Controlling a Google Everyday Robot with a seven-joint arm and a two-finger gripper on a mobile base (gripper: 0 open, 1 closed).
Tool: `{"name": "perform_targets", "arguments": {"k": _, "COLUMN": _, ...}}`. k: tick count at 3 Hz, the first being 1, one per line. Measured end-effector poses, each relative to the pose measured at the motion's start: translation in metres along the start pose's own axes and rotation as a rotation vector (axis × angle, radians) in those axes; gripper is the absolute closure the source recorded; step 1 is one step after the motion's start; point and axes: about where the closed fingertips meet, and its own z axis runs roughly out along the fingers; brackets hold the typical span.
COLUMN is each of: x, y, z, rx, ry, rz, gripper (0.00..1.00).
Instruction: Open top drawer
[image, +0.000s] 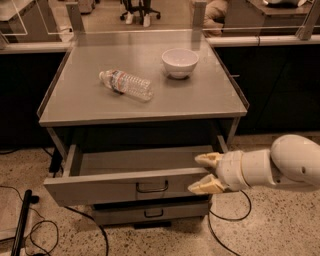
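The top drawer (100, 186) of the grey metal cabinet stands pulled out. Its shallow grey tray (135, 160) shows and looks empty. A dark bail handle (152, 187) sits mid-front. My gripper (204, 173) comes in from the right on a white arm (280, 165). Its two cream fingers (207, 159) are spread apart at the right end of the drawer front. One is above the front's top edge, the other in front of its face. They hold nothing.
On the cabinet top (100, 107) lie a clear plastic water bottle (126, 84) on its side and a white bowl (180, 62). A lower drawer (150, 212) is shut beneath. Black cables (30, 215) run over the speckled floor at left and under the arm.
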Motion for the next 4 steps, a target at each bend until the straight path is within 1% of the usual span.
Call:
{"name": "perform_targets", "arguments": {"k": 1, "x": 0.017, "y": 0.017, "z": -0.015, "rx": 0.014, "ry": 0.007, "rz": 0.031, "gripper": 0.64}}
{"name": "perform_targets", "arguments": {"k": 2, "x": 0.03, "y": 0.042, "z": -0.041, "rx": 0.04, "ry": 0.003, "rz": 0.057, "gripper": 0.95}}
{"name": "perform_targets", "arguments": {"k": 3, "x": 0.032, "y": 0.057, "z": -0.057, "rx": 0.056, "ry": 0.002, "rz": 0.063, "gripper": 1.0}}
{"name": "perform_targets", "arguments": {"k": 4, "x": 0.032, "y": 0.058, "z": -0.057, "rx": 0.056, "ry": 0.002, "rz": 0.063, "gripper": 0.88}}
